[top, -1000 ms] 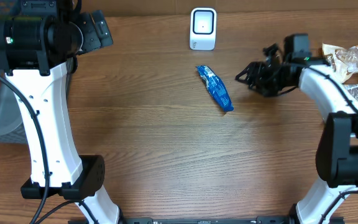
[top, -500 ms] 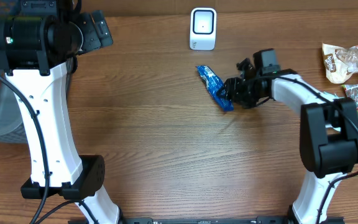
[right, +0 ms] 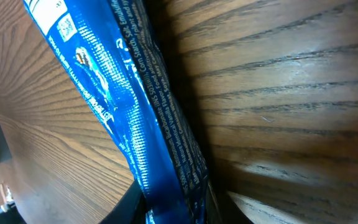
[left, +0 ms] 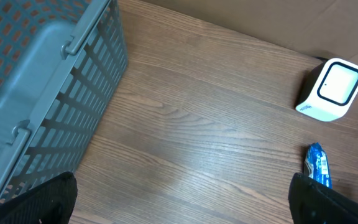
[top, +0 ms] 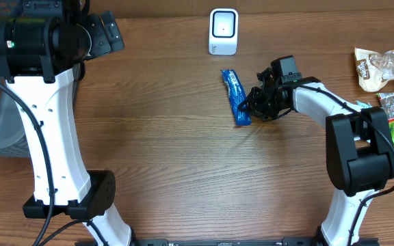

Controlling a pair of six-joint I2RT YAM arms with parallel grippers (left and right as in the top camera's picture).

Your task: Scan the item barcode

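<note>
The blue packet (top: 236,97) is laid flat on the desk (top: 183,171) near the scanner (top: 223,31), its lower end grasped by the right fingers (top: 257,102); the left fingers (left: 48,199) are spread wide, well away. It is judged light, soft and slick, best held across one narrow end.

White small print on blue wrapper (right: 138,124), perhaps "Corn Starch", otherwise illegible.

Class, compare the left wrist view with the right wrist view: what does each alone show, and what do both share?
Left wrist only: a grey basket and the white scanner. Right wrist only: small print on the blue packet, and the right gripper pinching its end. Both: that packet on the wooden table.
</note>
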